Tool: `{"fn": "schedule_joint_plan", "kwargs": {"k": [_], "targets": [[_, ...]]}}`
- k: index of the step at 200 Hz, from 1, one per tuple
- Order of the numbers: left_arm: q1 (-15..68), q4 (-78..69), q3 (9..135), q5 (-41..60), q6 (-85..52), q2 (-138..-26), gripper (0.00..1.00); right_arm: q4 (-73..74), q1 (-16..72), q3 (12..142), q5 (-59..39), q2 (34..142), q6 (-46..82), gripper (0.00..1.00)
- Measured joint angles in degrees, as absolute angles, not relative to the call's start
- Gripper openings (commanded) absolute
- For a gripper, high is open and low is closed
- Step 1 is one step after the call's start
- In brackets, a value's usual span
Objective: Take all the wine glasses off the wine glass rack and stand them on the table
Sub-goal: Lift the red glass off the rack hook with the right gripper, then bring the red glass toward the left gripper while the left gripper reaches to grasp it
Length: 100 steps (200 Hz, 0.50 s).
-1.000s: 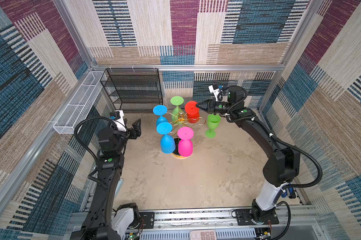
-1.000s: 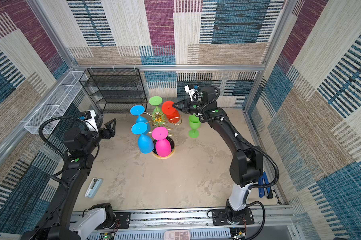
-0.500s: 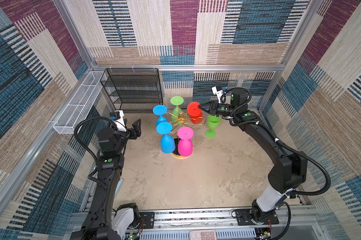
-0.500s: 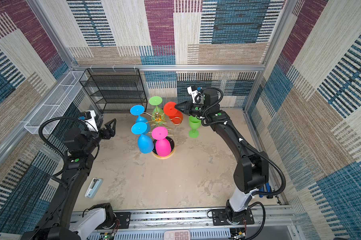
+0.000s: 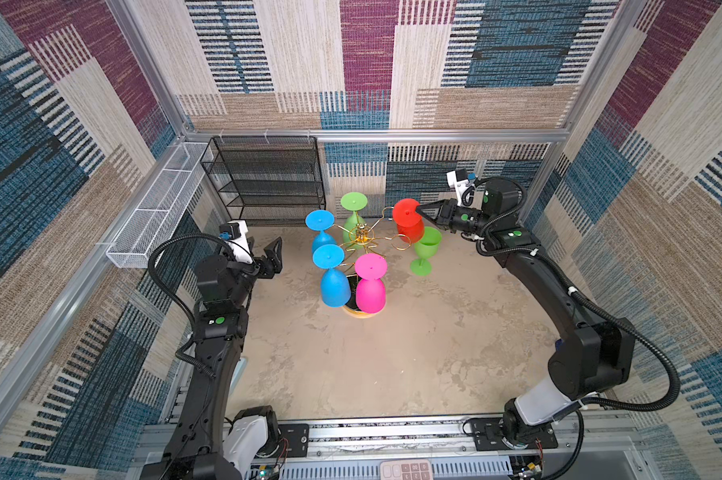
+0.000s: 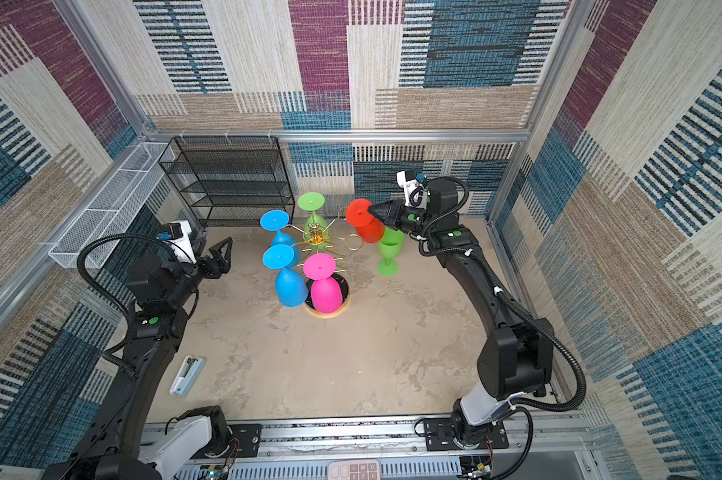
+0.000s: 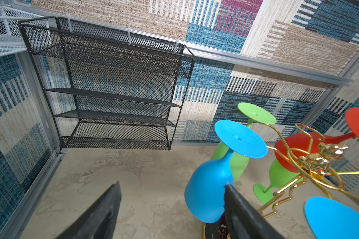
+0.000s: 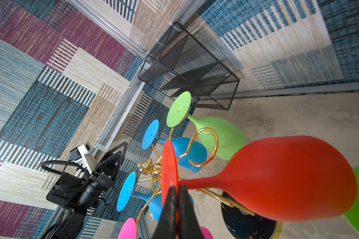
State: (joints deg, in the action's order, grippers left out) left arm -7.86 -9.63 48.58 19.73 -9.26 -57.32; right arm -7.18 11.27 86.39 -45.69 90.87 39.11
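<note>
Right claw (image 5: 419, 209) clamps the foot of the red wine glass (image 5: 409, 227) beside the wine glass rack (image 5: 361, 237). Left claw (image 5: 273, 251) stands wide, holding nothing, apart from the rack.

The right gripper (image 5: 421, 210) pinches the foot rim of the red wine glass (image 5: 409, 226), foot up at the far right of the wine glass rack (image 5: 361, 237), while the left gripper (image 5: 275, 255) hangs left of it, jaws apart.

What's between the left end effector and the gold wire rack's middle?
Bare beige floor, then two blue wine glasses hanging upside down, in both top views.
</note>
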Motion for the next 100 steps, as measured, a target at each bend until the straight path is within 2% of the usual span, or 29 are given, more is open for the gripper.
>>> {"fn": "schedule_joint_plan", "kwargs": {"k": [45, 100], "targets": [[-7.88, -9.67, 50.87, 24.93, -12.43, -57.89, 0.73, -8.27, 9.74, 86.54, -41.3, 86.56, 36.38, 0.0], [-5.32, -16.05, 58.04, 43.0, -26.87, -60.77, 0.66, -8.99, 9.67, 88.2, -38.52, 82.61, 29.54, 0.0]]}}
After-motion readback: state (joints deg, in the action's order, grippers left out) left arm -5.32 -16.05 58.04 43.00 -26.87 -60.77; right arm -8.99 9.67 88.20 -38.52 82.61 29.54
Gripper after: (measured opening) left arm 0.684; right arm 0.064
